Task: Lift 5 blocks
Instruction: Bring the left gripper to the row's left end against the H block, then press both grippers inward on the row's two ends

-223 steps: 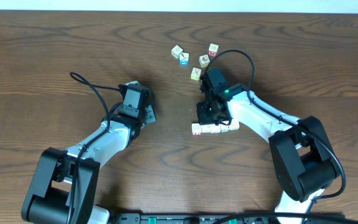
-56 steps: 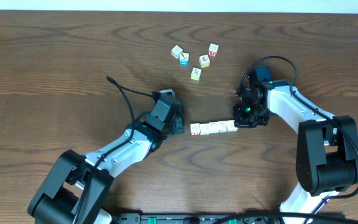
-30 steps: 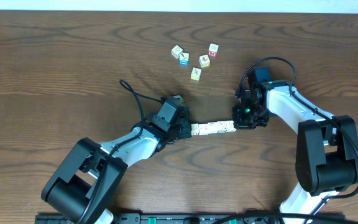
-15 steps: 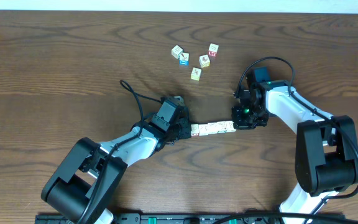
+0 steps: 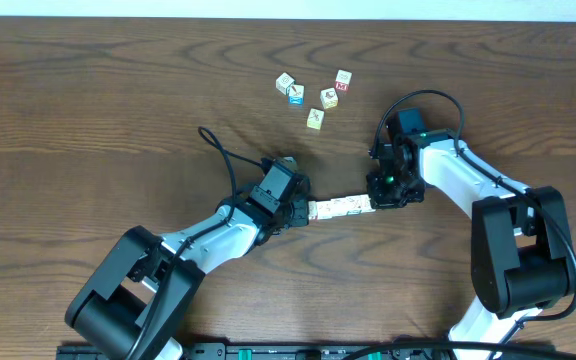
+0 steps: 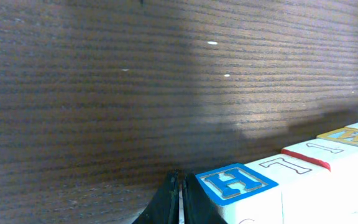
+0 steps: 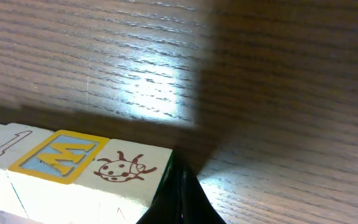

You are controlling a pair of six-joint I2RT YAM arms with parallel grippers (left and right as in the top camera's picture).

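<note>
Pressing from either end, the left gripper and right gripper, each with fingers together, squeezed the row of blocks near the middle of the table. Since a half-second earlier, the right one had edged left. The row's long axis ran left-right, its right end slightly farther.

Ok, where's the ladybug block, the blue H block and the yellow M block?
ladybug block [image 7: 118, 168]: right wrist view, on the ladybug drawing on its top face.
blue H block [image 6: 235, 182]: left wrist view, on the letter H.
yellow M block [image 7: 61, 154]: right wrist view, on the letter M.
</note>
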